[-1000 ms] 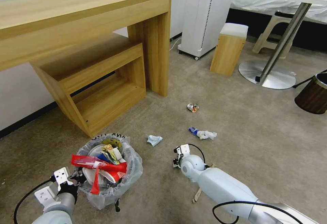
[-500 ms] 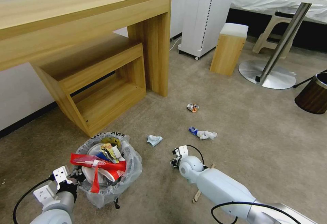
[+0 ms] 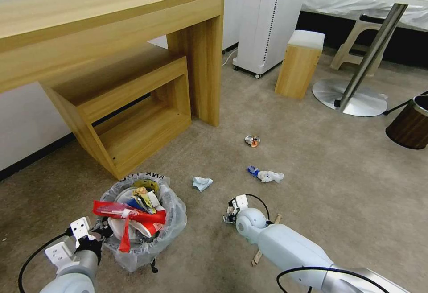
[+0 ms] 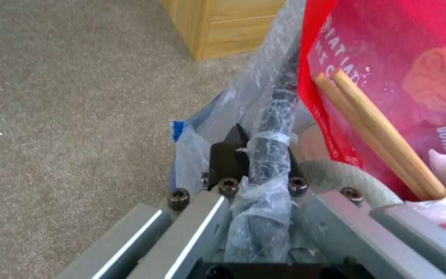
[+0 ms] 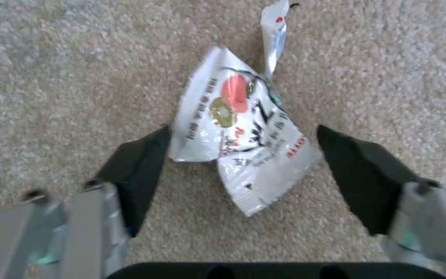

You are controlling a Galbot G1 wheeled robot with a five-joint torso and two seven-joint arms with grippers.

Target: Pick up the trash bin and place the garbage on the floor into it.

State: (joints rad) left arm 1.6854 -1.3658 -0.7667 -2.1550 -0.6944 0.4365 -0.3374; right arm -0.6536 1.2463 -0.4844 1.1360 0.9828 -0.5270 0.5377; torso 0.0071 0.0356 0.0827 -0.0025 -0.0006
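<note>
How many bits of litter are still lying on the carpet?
5: crushed can farthest off; blue-white wad nearer; crumpled paper near the trash bin; white wrapper inside the open right end effector; wooden stick under that arm. Others may be hidden.

Bright, even light all over.
My head view bends at the edges; my wrist views look soft and blurry.

The left arm reaches in low from the near left, its left gripper (image 4: 256,155) with jaws closed tight on a thin edge — wrist bracket tilted up and outward. The right arm stretches forward and down from the near right, wrist bent steeply; the right gripper (image 5: 241,170) points floorward — jaws spread wide.
</note>
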